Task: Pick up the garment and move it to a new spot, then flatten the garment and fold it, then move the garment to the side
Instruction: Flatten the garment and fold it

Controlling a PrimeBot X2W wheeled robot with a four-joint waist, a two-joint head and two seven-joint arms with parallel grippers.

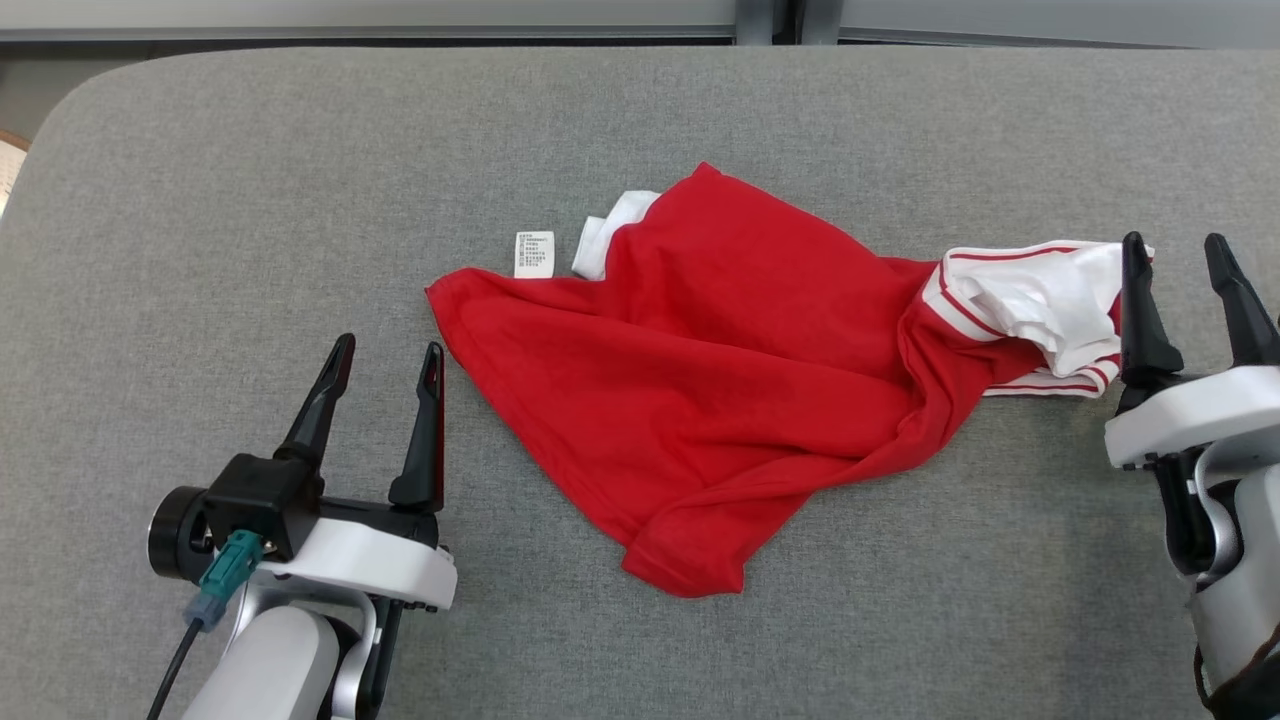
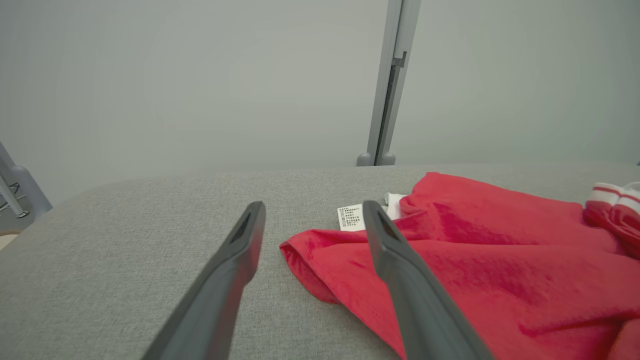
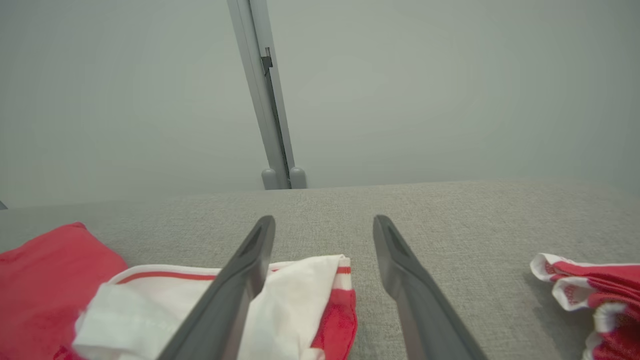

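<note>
I see the crumpled red fabric garment [image 1: 720, 380] with white, red-striped trim lying around the middle of the grey cloth-covered table [image 1: 250, 200], its striped end reaching toward the right edge. My left gripper [image 1: 389, 345] is near the front-left, fingers spread and empty, just beside the garment's left corner. My right gripper [image 1: 1174, 240] is spread too, holding nothing, right at the striped end.
</note>
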